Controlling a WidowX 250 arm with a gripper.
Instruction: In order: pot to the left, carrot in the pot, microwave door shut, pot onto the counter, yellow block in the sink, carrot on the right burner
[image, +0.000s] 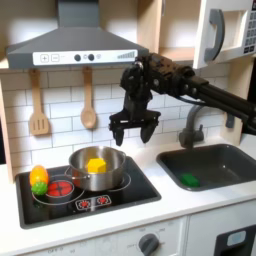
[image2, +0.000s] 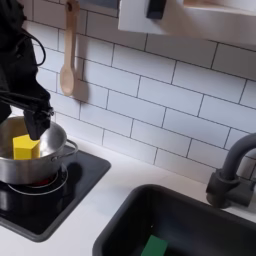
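Observation:
The steel pot (image: 98, 172) (image2: 32, 160) sits on the black cooktop's burner on the first exterior view's right, with the yellow block (image: 95, 164) (image2: 25, 147) inside it. The carrot (image: 39, 180) lies at the other burner's left edge, left of the pot. My gripper (image: 133, 137) (image2: 24, 118) hangs open and holds nothing. It is above the pot's right rim in the first exterior view. The microwave door (image: 213, 35) at top right stands swung outward. The dark sink (image: 222, 158) (image2: 190, 215) is set into the cream counter (image: 190, 205) (image2: 100, 195).
A flat green piece (image: 190, 180) (image2: 152, 246) lies in the sink, behind which rises the arched faucet (image: 196, 115) (image2: 232, 170). A wooden spatula (image: 39, 105) and spoon (image: 88, 100) (image2: 68, 55) hang on the tiled wall. The range hood (image: 70, 45) overhangs the cooktop.

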